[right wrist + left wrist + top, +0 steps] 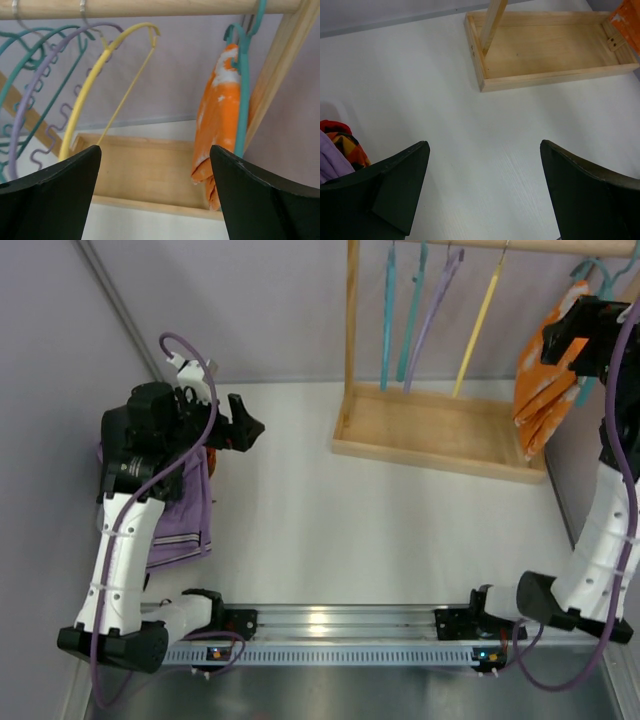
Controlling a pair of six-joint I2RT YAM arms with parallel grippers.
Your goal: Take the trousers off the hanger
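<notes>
Right tool [155, 150] gaping wide, touching nothing, facing trousers [220, 115]. Trousers hanging long way down from hanger [243, 75]. Left tool [485, 145] gaping wide, empty.

- The left arm [120, 570] has a long white, smooth-shelled link set between bulky black joint housings; the right arm [600, 540] is built the same way.
- A purple cable [185, 345] arcs over the left arm's black upper joints, and a second purple cable [628, 440] runs along the right arm's white shell.
- The left gripper [484, 145] has matte black fingers [400, 190], broad, wedge-shaped and slightly scuffed.
- The right gripper [155, 147] shows the same dark, tapering fingers [260, 195] with rounded outer edges.
- Each arm ends in a blocky black base [110, 645].
</notes>
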